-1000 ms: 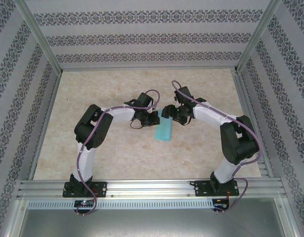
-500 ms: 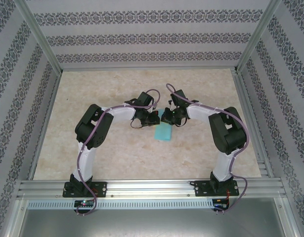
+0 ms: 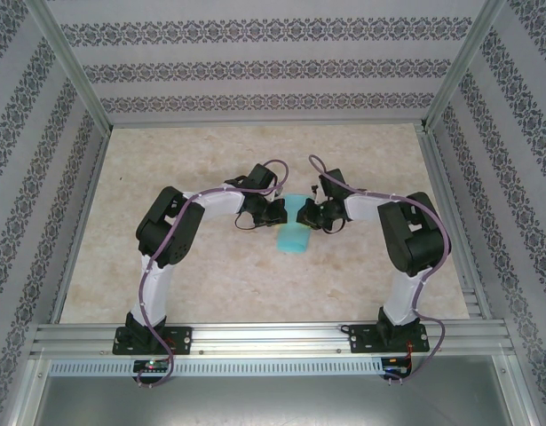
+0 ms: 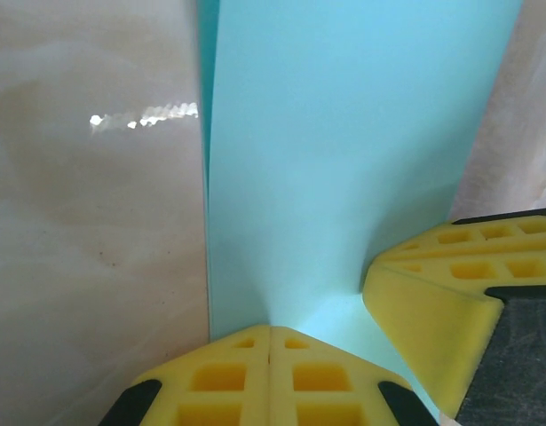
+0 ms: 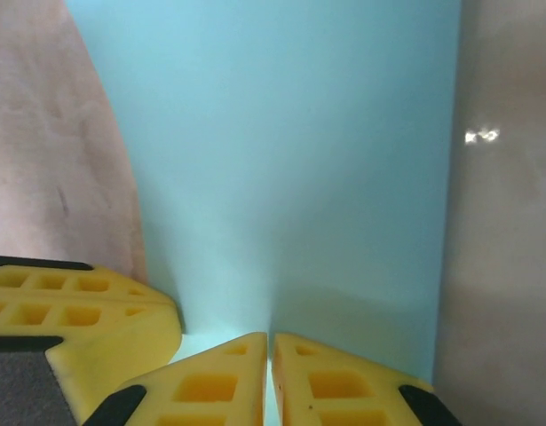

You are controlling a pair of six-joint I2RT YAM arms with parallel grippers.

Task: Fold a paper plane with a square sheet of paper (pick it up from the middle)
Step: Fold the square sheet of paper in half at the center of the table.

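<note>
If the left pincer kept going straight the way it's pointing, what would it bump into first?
The blue paper: the left pincer is shut on its edge and the sheet stretches straight ahead. The table probably lies just behind, though depth is unclear.

Nothing to read right now: the paper [image 4: 344, 160] shows plain turquoise with no print on it, and no label, brand, number or sign comes through legibly anywhere else.
</note>
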